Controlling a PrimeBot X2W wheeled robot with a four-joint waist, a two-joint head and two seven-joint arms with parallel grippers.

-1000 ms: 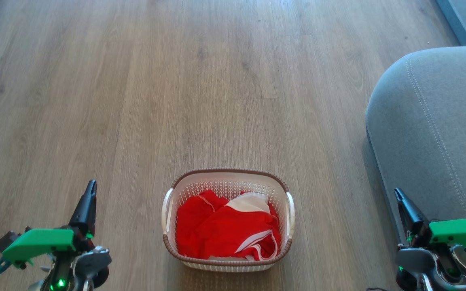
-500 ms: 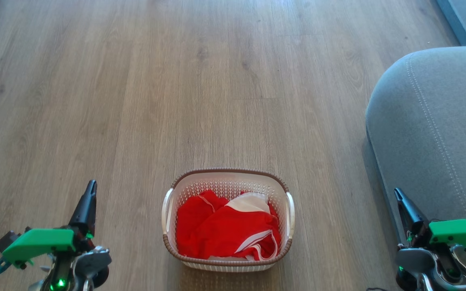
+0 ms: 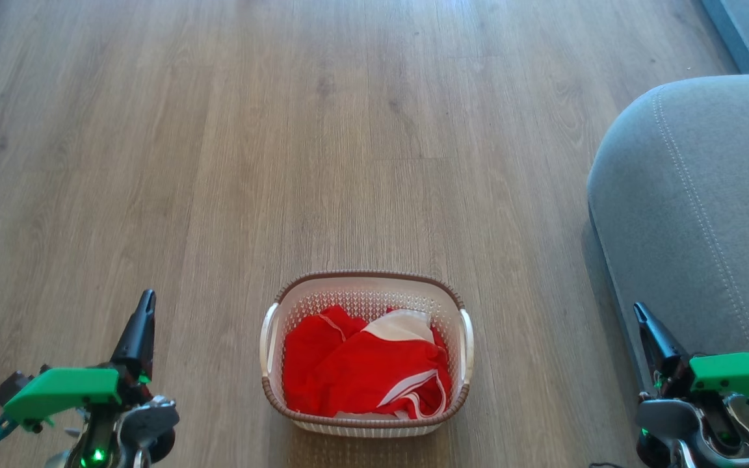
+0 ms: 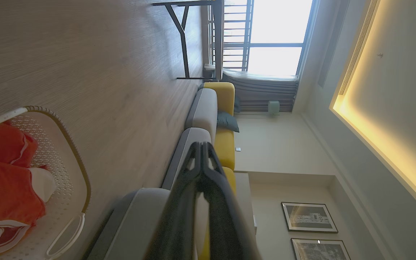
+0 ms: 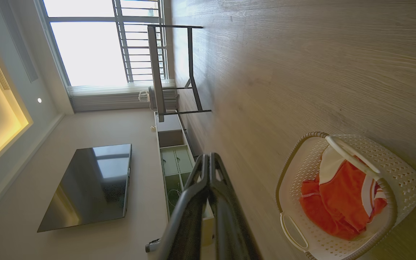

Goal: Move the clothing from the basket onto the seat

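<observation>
Head view: two grippers are showing. The left gripper (image 3: pixel 145 305) is pointing forward with both fingers pressing together, nothing between them; the right gripper (image 3: pixel 642 316) is doing the same, closed and empty. One basket (image 3: pixel 367 279) is sitting on the wood floor (image 3: pixel 348 130) between them, to the right of the left one and to the left of the right one, apart from both. The clothing (image 3: pixel 361 374) is lying inside it: one red heap with white trim plus one white piece on top; I can't tell how many separate red garments there are. Two side handles are showing. One seat (image 3: pixel 693 214) is lying just beside and ahead of the right gripper, bare. Left wrist view: the left gripper (image 4: pixel 201 151) is showing its tips meeting, with the basket (image 4: pixel 76 180) and clothing (image 4: pixel 2 187) off to its left and the seat (image 4: pixel 135 216) close beside the fingers. Two framed pictures (image 4: pixel 308 216) are hanging to its right. Right wrist view: the right gripper (image 5: pixel 208 160) is closed, with the basket (image 5: pixel 399 173) and clothing (image 5: pixel 338 206) to its right and one dark TV (image 5: pixel 92 184) to its left.
</observation>
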